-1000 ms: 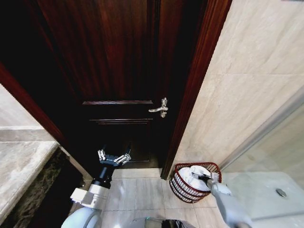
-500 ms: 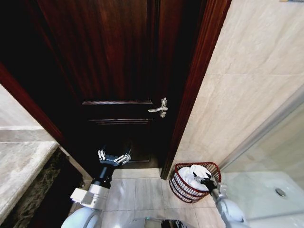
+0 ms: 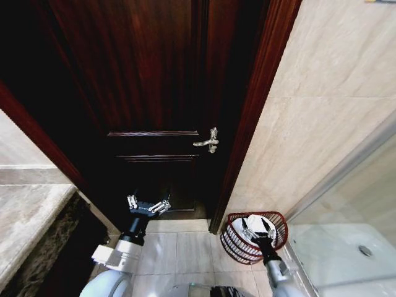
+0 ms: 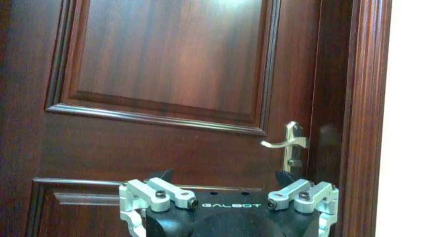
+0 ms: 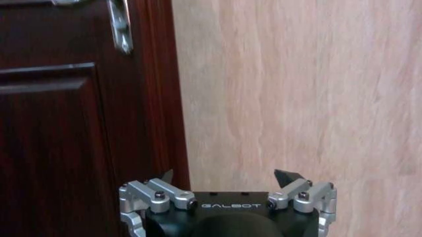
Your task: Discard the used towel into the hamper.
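Hamper (image 3: 234, 244): reddish-brown open weave of thin ribs. Towel (image 3: 255, 224): white, seen inside the hamper beside the right gripper (image 3: 258, 231), which is black and silver. Left gripper (image 3: 148, 206): black body, silver fittings, white lettering. Door (image 3: 142, 93): dark mahogany, grain streaked. Door handle (image 3: 208, 142): silver. Wall tiles (image 3: 322, 93): beige, faintly veined.

A dark panelled wooden door (image 3: 148, 93) (silver lever handle (image 3: 208, 142)) is flanked by beige marble-tiled wall (image 3: 322, 93); pale floor tiles (image 3: 179, 250) are laid below.

A dark wooden door (image 3: 154, 93) with a silver lever handle (image 3: 208, 142) stands beside a beige tiled wall (image 3: 322, 93).
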{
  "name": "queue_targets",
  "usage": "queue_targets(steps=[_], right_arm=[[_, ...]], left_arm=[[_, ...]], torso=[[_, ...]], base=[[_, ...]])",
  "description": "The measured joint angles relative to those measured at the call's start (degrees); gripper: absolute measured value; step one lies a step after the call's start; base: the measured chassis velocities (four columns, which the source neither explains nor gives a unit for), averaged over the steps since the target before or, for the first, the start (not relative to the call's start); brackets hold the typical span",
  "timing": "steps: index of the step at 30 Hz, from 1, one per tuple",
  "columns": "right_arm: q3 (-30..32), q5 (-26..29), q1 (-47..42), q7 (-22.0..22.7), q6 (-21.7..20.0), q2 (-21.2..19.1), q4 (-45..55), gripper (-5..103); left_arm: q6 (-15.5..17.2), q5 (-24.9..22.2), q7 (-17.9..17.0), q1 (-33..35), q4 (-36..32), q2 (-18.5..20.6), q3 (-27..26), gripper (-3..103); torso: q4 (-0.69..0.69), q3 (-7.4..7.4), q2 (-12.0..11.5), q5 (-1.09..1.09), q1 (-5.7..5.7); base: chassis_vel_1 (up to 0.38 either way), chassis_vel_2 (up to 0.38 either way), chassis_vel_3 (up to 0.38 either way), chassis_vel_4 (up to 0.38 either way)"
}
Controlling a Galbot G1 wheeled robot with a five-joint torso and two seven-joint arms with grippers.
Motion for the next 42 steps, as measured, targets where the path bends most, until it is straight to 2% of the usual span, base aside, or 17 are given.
queue_targets(steps=[3, 7, 10, 18, 23, 26, 29, 42], right_arm=[[-0.5, -1.9, -1.3, 0.9, 2.0, 1.2, 1.6, 100], [-1.0, -2.8, -2.9, 1.8, 2.3, 1.9, 5.5, 103], [-0.9, -3.1, -4.1, 2.0, 1.0, 1.8, 10.7, 99], [-0.7, -3.4, -4.5, 1.8, -3.1, 1.5, 18.4, 99], [-0.9, -3.6, -4.4, 0.6, -3.3, 1.5, 17.5, 88], [-1.1, -3.4, -4.4, 0.1, -3.3, 1.5, 16.8, 86], [-1.1, -3.2, -4.3, 0.0, -3.3, 1.5, 16.4, 99], [-1.2, -3.0, -4.2, -0.1, -3.2, 1.5, 16.1, 100]], left_arm=[[0.0, 0.0, 0.0, 0.0, 0.0, 0.0, 0.0, 100], [0.0, 0.0, 0.0, 0.0, 0.0, 0.0, 0.0, 100], [0.0, 0.0, 0.0, 0.0, 0.0, 0.0, 0.0, 100], [0.0, 0.0, 0.0, 0.0, 0.0, 0.0, 0.0, 100], [0.0, 0.0, 0.0, 0.0, 0.0, 0.0, 0.0, 100], [0.0, 0.0, 0.0, 0.0, 0.0, 0.0, 0.0, 100], [0.0, 0.0, 0.0, 0.0, 0.0, 0.0, 0.0, 100], [0.0, 0.0, 0.0, 0.0, 0.0, 0.0, 0.0, 100]], torso=[[0.0, 0.0, 0.0, -0.01, 0.0], [0.0, 0.0, 0.0, -0.01, 0.0], [0.0, 0.0, 0.0, -0.01, 0.0], [0.0, 0.0, 0.0, -0.01, 0.0], [0.0, 0.0, 0.0, 0.0, 0.0], [0.0, 0.0, 0.0, 0.0, 0.0], [0.0, 0.0, 0.0, 0.0, 0.0], [0.0, 0.0, 0.0, 0.0, 0.0]], base=[[0.0, 0.0, 0.0, 0.0], [0.0, 0.0, 0.0, 0.0], [0.0, 0.0, 0.0, 0.0], [0.0, 0.0, 0.0, 0.0], [0.0, 0.0, 0.0, 0.0], [0.0, 0.0, 0.0, 0.0], [0.0, 0.0, 0.0, 0.0], [0.0, 0.0, 0.0, 0.0]])
